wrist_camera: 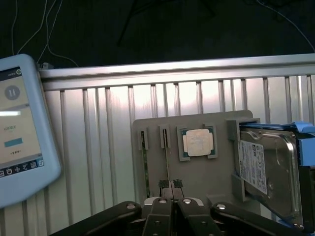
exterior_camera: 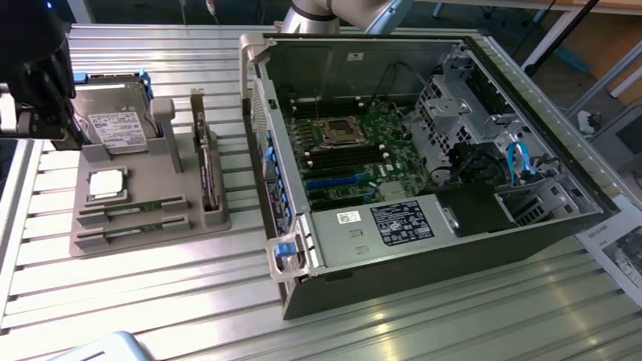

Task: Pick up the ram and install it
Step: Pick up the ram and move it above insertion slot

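Observation:
Two ram sticks, thin green boards, lie on edge in slots of the grey holder (exterior_camera: 150, 241): one ram stick (exterior_camera: 132, 204) nearer the processor, the other ram stick (exterior_camera: 135, 226) beside it. In the wrist view they appear as a ram stick (wrist_camera: 146, 167) and a second ram stick (wrist_camera: 167, 162). My gripper (exterior_camera: 50, 128) hangs above the holder's ram-stick end, at the exterior view's left. Its fingertips (wrist_camera: 164, 184) are pressed together with nothing between them, in line with the second stick. The open computer case (exterior_camera: 422, 150) shows the motherboard (exterior_camera: 351, 162) with its dark memory slots.
The holder also carries a hard drive (exterior_camera: 116, 124), a square silver processor (exterior_camera: 105, 184) and an upright circuit card (exterior_camera: 206, 162). A tablet (wrist_camera: 19, 132) lies on the slatted table beside the holder. A printed sheet (exterior_camera: 622, 252) lies past the case.

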### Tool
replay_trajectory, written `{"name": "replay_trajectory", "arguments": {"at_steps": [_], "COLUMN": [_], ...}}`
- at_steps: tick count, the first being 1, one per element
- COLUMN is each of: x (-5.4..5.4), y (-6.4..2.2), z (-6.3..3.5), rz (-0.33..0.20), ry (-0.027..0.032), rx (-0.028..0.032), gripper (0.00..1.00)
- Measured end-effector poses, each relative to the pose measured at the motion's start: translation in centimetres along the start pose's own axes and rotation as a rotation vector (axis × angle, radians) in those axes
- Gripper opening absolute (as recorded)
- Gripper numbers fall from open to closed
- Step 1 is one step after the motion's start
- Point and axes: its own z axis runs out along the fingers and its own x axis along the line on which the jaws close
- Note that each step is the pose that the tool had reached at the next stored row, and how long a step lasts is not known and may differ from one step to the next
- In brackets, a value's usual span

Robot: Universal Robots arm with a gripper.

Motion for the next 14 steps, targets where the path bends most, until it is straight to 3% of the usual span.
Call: {"name": "replay_trajectory", "arguments": {"at_steps": [14], "x": [0.6], "y": [-0.16], "z": [3.02], "rz": [0.000], "ry": [0.0000], "rx": [0.0000], "gripper": [0.10]}}
